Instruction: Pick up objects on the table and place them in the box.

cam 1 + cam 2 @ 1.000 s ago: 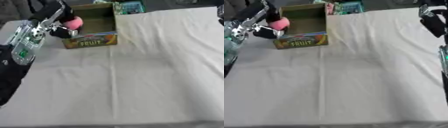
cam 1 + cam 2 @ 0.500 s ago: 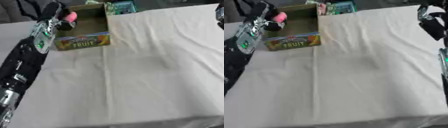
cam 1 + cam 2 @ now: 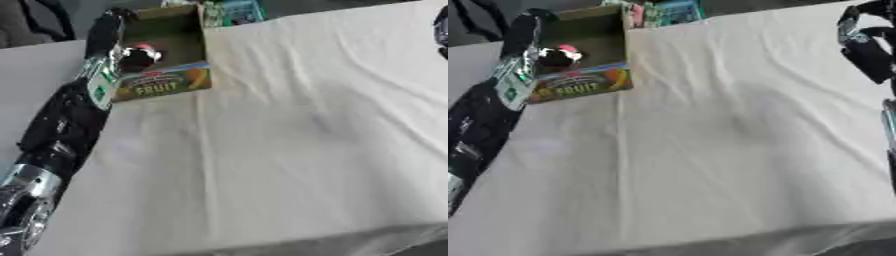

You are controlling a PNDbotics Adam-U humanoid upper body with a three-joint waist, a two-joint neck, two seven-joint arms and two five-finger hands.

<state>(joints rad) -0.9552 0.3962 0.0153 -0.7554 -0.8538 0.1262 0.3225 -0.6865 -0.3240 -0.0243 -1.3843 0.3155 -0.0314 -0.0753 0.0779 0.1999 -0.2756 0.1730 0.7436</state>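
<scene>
The left hand (image 3: 127, 55) reaches along the counter's (image 3: 289, 150) left side to the open-topped box (image 3: 166, 86) marked FRUIT, its fingers opening to let go of a small pink object (image 3: 560, 54) that is down inside the box, in its left part. The hand is already over the box cavity, so the release needs no further move inward. The right hand (image 3: 866, 42) hangs at the far right edge, well apart; whether its fingers are spread cannot be told.
</scene>
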